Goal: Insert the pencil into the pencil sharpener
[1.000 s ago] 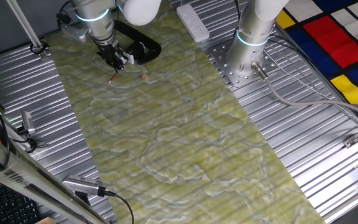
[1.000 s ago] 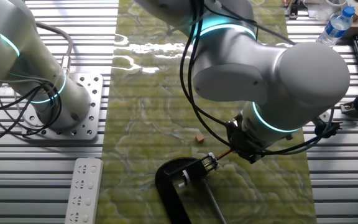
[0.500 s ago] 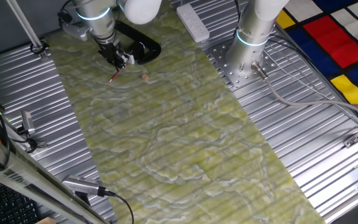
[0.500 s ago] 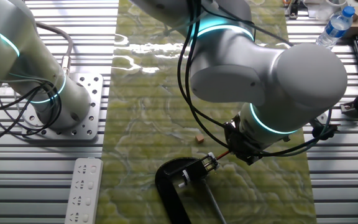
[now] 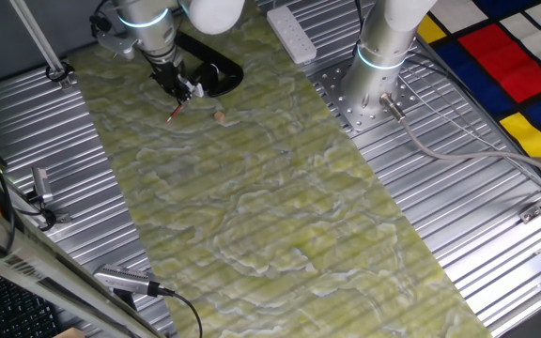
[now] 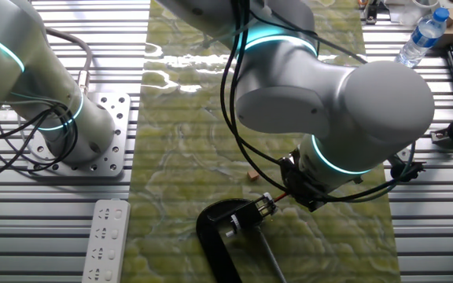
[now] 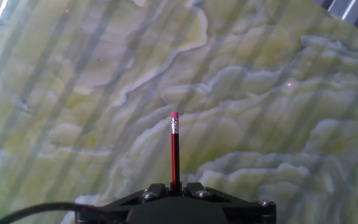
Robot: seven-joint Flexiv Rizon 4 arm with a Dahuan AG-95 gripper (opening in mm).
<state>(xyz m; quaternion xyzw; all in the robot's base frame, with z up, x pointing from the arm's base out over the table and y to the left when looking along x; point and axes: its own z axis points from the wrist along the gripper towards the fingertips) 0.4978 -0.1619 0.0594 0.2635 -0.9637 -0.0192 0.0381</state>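
Note:
My gripper (image 5: pixel 183 90) is shut on the thin red pencil (image 5: pixel 174 115) and holds it just above the green mat. In the hand view the pencil (image 7: pixel 174 149) sticks out straight ahead from between the shut jaws of the gripper (image 7: pixel 174 186), its pink eraser end farthest out. The glossy black pencil sharpener (image 5: pixel 210 69) lies right beside the gripper, on the side away from the pencil's free end. In the other fixed view the gripper (image 6: pixel 292 189) is at the sharpener's (image 6: pixel 220 226) edge and a short piece of the pencil (image 6: pixel 283 193) shows. The sharpener is out of the hand view.
A small tan piece (image 5: pixel 220 116) lies on the mat near the pencil. A white power strip (image 5: pixel 292 33) lies at the mat's far edge. The second arm's base (image 5: pixel 372 89) stands on the metal table. A water bottle (image 6: pixel 421 35) stands at the table's corner.
The gripper has shifted slightly across the mat beside the sharpener, still holding the pencil. Nothing else has moved.

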